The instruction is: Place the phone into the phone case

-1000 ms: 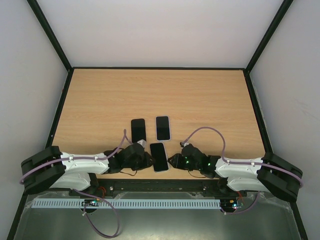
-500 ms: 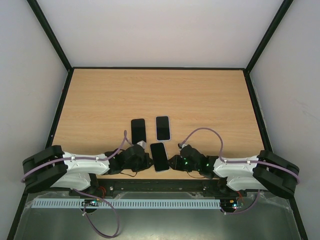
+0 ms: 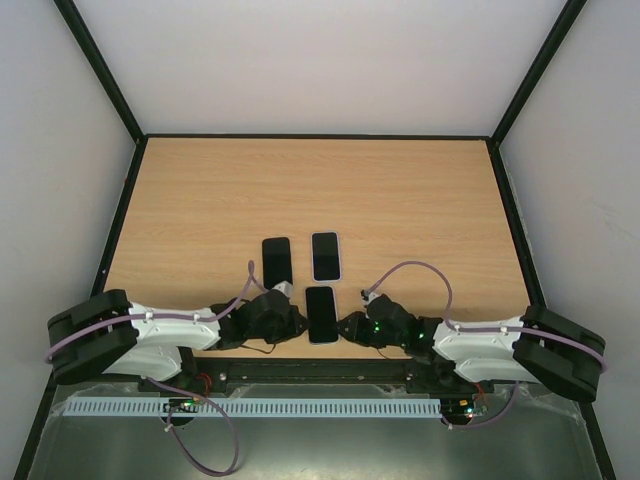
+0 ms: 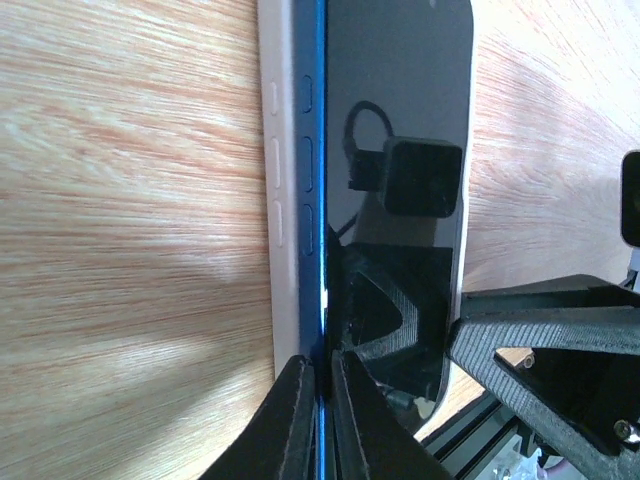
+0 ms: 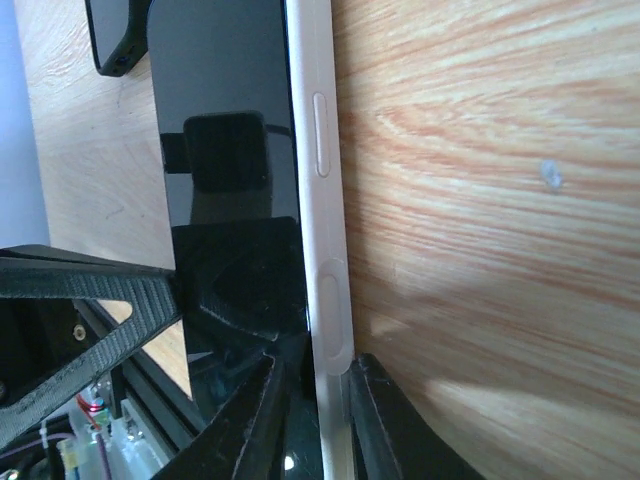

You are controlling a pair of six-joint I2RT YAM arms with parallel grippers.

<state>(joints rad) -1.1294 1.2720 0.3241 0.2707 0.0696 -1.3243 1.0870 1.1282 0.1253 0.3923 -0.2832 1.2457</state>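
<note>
The left gripper (image 4: 320, 365) is pinched almost shut on the blue left edge of the phone (image 4: 400, 90). The right gripper (image 5: 318, 375) stands partly open astride the white wall of the phone case (image 5: 316, 200) on the opposite side. Between them the phone, skewed a second ago, now lies square near the front edge of the worktop (image 3: 400, 190). Its blue edge seems to stand proud of the case wall, so seating looks unfinished.

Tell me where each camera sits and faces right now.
Top external: above and behind, facing down at the table; left arm, right arm show.
Left wrist: low, along the phone edge; left end effector pinches it.
Right wrist: low, along the phone case rim; right end effector straddles it.
Shared: both wrist views show the same phone, opposite sides.
</note>
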